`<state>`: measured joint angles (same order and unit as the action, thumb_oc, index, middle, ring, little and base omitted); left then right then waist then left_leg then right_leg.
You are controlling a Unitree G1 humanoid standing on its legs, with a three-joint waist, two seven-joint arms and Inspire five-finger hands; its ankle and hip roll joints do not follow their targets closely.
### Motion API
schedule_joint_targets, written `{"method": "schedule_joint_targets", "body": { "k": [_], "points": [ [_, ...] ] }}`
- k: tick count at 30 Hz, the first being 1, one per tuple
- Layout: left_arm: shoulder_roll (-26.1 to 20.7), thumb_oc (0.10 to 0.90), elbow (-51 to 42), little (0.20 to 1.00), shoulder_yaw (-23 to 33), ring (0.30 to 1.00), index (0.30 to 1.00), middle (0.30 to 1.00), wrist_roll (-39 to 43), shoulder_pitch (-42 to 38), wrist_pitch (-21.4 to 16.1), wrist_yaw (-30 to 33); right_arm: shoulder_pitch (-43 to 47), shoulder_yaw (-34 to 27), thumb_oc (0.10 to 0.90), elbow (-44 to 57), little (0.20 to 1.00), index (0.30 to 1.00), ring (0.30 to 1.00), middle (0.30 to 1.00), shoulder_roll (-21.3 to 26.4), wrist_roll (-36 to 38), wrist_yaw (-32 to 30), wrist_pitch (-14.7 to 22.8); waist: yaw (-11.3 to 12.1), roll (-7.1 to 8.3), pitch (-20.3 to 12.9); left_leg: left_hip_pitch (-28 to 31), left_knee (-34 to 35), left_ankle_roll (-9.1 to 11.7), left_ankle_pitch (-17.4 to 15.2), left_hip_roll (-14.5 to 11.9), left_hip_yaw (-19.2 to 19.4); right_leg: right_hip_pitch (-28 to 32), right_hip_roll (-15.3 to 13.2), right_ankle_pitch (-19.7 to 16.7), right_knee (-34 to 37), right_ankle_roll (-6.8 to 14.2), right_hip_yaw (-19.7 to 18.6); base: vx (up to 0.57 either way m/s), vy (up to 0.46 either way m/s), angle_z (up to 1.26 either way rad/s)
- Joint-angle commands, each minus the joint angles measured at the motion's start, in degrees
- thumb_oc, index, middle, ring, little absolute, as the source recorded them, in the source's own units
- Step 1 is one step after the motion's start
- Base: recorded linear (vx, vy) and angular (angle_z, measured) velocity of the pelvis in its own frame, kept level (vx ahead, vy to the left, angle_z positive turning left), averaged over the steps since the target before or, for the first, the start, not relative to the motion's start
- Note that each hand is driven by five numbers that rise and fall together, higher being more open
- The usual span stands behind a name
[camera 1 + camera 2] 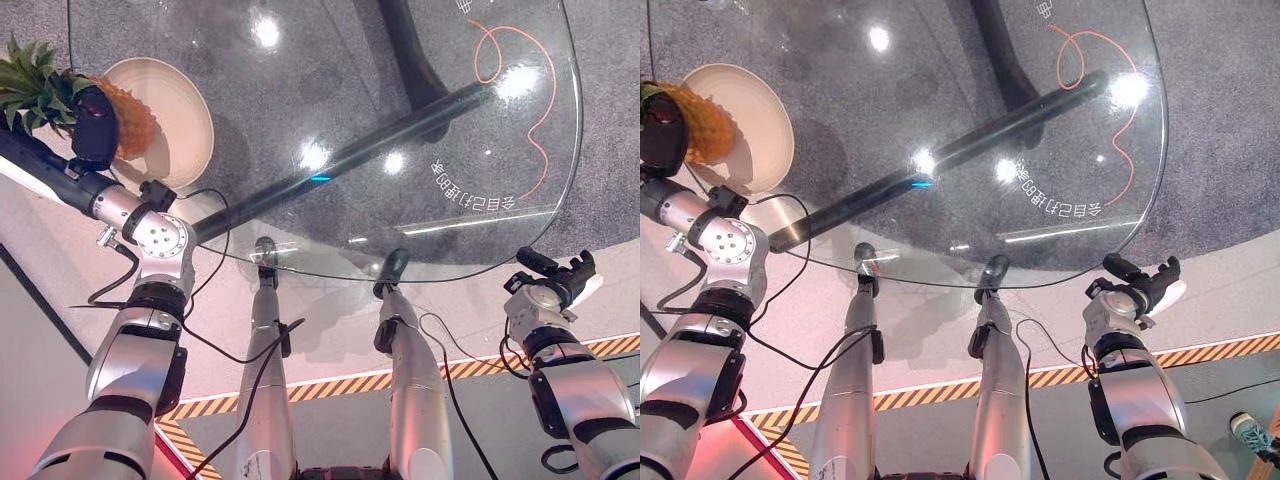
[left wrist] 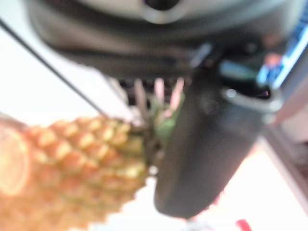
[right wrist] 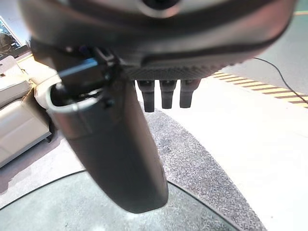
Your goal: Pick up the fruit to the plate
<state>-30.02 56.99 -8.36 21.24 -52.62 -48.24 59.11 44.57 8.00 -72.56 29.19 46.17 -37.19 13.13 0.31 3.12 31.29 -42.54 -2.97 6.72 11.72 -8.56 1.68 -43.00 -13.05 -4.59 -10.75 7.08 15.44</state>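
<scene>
A pineapple [image 1: 137,120] with green leaves [image 1: 33,86] hangs over the cream plate [image 1: 183,110] at the far left of the glass table [image 1: 330,70]. My left hand [image 1: 94,127] is open around the fruit near its crown. In the left wrist view the orange scaly body [image 2: 72,168] lies against my thumb [image 2: 207,144]. Whether the fruit touches the plate cannot be told. My right hand [image 1: 556,272] hovers off the table's near right edge, holding nothing, its fingers [image 3: 166,94] straight.
A dark bar [image 1: 380,140] of the table's base runs under the glass. An orange line is printed on the glass. Yellow-black tape [image 1: 330,385] marks the floor nearby. A person's shoe [image 1: 1250,432] stands at the near right.
</scene>
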Motion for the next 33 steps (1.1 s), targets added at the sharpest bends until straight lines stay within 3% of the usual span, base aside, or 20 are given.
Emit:
{"method": "schedule_joint_targets", "body": {
  "k": [1, 22, 33],
  "points": [
    [-1.8, 0.800, -2.6, 0.900, 1.8, 0.900, 0.900, 0.900, 0.5, -1.9, -5.6, -0.3, -1.4, -0.8, 0.800, -2.4, 0.900, 0.900, 0.900, 0.900, 3.6, -0.7, -2.6, 2.8, 1.3, 0.34, -1.5, -1.0, -7.2, 0.6, -7.6, -0.4, -0.9, 0.9, -1.2, -0.8, -0.5, 4.3, -4.0, 0.00, 0.000, 0.00],
    [-0.7, 0.800, -4.8, 0.900, 1.6, 0.900, 0.900, 0.900, 1.8, 1.9, -5.5, -3.6, -2.3, -1.4, 0.800, -2.4, 0.900, 0.900, 0.900, 0.900, 3.7, -0.7, -2.6, 3.2, 2.1, -0.13, -1.5, 0.0, -7.0, 0.4, -7.8, -0.3, -1.0, 1.8, -1.5, -0.5, -0.6, 4.4, -3.5, 0.00, 0.000, 0.00],
    [0.0, 0.800, -7.8, 0.900, 1.2, 0.900, 0.900, 0.900, 1.5, 4.6, -5.5, -4.7, -2.8, -2.1, 0.800, -2.5, 0.900, 0.900, 0.900, 0.900, 3.9, -0.8, -2.9, 3.5, 3.0, -1.10, -1.5, -0.3, -7.1, 0.3, -7.9, 0.1, -1.1, 1.6, -2.2, -0.1, -1.2, 4.4, -2.5, 0.00, 0.000, 0.00]
  ]
}}
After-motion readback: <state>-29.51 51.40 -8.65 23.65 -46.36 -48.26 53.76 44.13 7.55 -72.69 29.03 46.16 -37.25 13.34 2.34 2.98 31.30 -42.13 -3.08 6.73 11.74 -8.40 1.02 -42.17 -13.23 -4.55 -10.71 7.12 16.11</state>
